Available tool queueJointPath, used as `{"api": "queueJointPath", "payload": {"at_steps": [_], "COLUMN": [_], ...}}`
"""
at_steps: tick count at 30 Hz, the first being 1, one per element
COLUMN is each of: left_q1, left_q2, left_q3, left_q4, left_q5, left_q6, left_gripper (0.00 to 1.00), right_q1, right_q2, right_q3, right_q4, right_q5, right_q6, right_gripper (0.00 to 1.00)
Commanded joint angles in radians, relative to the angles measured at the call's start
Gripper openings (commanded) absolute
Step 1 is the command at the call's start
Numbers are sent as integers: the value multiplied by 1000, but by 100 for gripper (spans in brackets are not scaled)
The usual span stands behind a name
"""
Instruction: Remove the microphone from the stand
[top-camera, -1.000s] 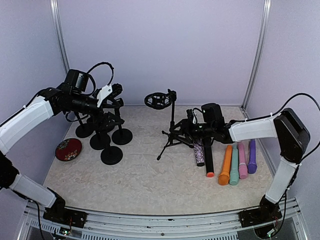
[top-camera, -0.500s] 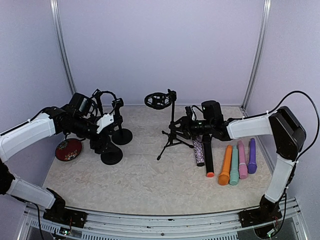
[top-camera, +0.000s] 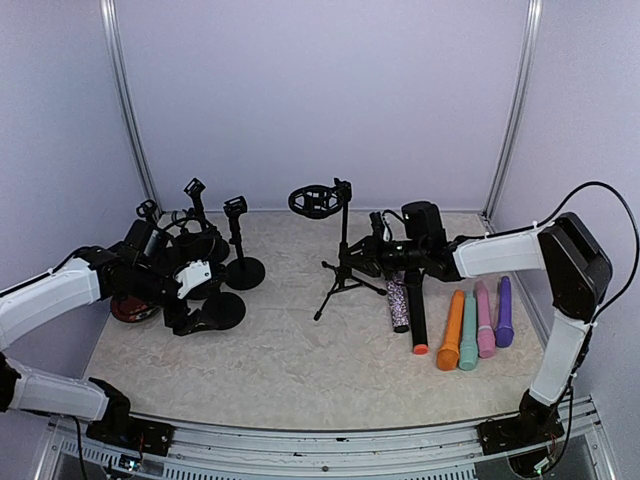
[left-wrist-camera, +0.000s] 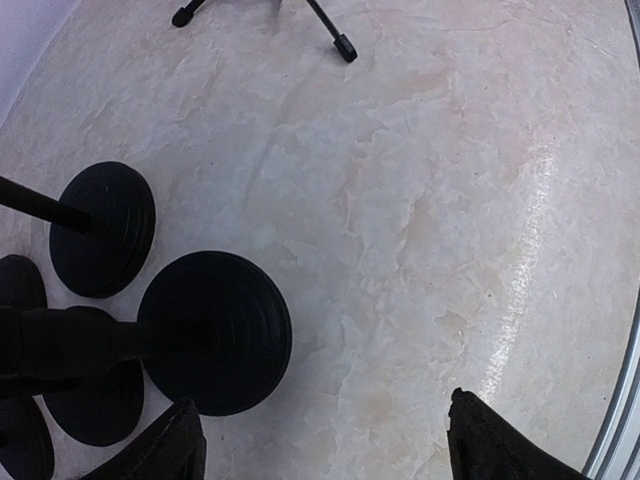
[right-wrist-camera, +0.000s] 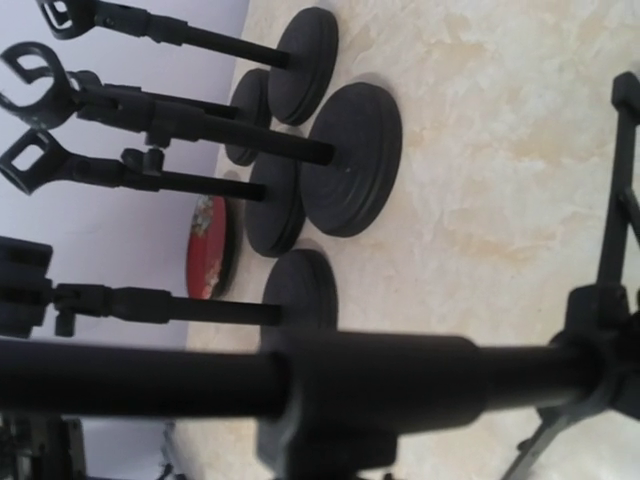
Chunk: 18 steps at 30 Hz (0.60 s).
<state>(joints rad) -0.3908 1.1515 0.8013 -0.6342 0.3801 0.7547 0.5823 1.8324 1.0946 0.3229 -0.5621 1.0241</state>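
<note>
I see no microphone in any stand. The black tripod stand (top-camera: 345, 250) at mid table has an empty ring mount (top-camera: 315, 201). My right gripper (top-camera: 372, 257) is at its pole and looks shut on it; the pole (right-wrist-camera: 300, 385) crosses the right wrist view, blurred and very close. Several loose microphones lie to the right: patterned (top-camera: 398, 303), black (top-camera: 415, 315), orange (top-camera: 451, 330), teal (top-camera: 469, 335), pink (top-camera: 485, 320), purple (top-camera: 504, 312). My left gripper (top-camera: 190, 318) is low over the table, open and empty (left-wrist-camera: 325, 445), beside a round stand base (left-wrist-camera: 213, 330).
Several black round-base stands with empty clips (top-camera: 237, 240) stand at the far left, also in the right wrist view (right-wrist-camera: 350, 160). A red disc (top-camera: 128, 306) lies behind my left arm. Tripod feet (left-wrist-camera: 345, 47) show at the top of the left wrist view.
My left arm has come down from above the round-base stands to a hand's width above the table in front of them. The right gripper has stayed at the tripod stand.
</note>
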Motion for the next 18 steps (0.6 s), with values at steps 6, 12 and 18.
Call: {"api": "queueJointPath", "payload": {"at_steps": [6, 12, 18], "left_q1": [52, 71, 118], "left_q2": [-32, -45, -34], "left_q3": [-48, -88, -106], "left_q4": [67, 109, 133], "left_q5": [-7, -21, -24], "left_q6": [13, 0, -13], "left_gripper": [81, 83, 85], "right_q1": [46, 109, 172], "right_q2": [-40, -38, -17], "right_q3": [88, 132, 193], "right_q4": [-290, -409, -498], "right_q5": [264, 458, 616], "right_q6": [-221, -331, -425], "right_gripper": [0, 0, 0]}}
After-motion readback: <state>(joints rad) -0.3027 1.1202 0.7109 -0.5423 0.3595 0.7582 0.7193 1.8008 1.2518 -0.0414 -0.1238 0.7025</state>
